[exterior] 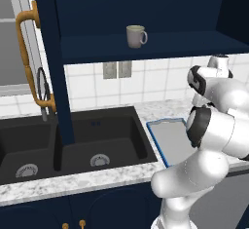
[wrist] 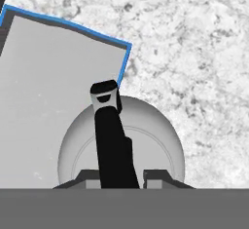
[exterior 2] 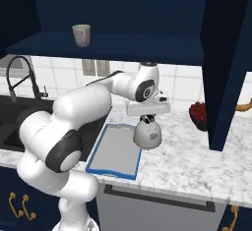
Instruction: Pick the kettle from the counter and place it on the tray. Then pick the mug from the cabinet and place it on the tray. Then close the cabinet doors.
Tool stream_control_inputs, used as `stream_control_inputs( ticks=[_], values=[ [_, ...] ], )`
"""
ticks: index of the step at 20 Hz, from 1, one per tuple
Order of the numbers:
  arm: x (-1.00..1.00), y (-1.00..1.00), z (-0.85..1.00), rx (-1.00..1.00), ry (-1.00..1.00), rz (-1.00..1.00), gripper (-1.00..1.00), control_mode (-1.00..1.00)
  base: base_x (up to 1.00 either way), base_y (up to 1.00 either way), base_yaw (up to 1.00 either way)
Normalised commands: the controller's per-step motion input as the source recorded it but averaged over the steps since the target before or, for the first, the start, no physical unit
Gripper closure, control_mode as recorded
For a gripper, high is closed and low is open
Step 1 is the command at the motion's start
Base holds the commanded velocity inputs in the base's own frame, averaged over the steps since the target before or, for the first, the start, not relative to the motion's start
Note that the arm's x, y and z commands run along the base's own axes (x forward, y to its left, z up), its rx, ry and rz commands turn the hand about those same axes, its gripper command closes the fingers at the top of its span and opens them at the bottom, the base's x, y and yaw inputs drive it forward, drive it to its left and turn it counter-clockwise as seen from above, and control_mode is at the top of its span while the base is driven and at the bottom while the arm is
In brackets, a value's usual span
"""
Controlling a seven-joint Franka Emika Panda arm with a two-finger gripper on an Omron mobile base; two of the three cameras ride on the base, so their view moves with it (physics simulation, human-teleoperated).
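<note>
Step one: hand [exterior 2: 147,118] clamped on kettle [exterior 2: 147,135] handle (at tray [exterior 2: 114,151] edge); next, lift onto tray.

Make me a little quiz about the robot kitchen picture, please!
1. True or false: the mug sits on the cabinet shelf.
2. What does the claw hold? A) the kettle by its black handle B) a spoon C) the tray
3. Fill in: the tray's thin rim is coloured ____.

Key: 1 true; 2 A; 3 blue.
</note>
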Motion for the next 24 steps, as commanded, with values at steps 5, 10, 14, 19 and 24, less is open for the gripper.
stream_control_inputs(
  ticks=[5,10,14,19,24],
  values=[
    [0.07,0.90,0.00,0.00,0.15,0.19,1.00,-1.00,0.00,0.00,0.00],
    [0.23,0.84,-0.18,0.00,0.03,0.20,1.00,-1.00,0.00,0.00,0.00],
    [0.30,0.49,-0.41,0.00,-0.03,0.17,1.00,-1.00,0.00,0.00,0.00],
    [0.51,0.13,-0.35,0.00,-0.02,0.12,1.00,-1.00,0.00,0.00,0.00],
    [0.31,0.00,-0.26,0.00,-0.01,0.11,1.00,-1.00,0.00,0.00,0.00]
  ],
)
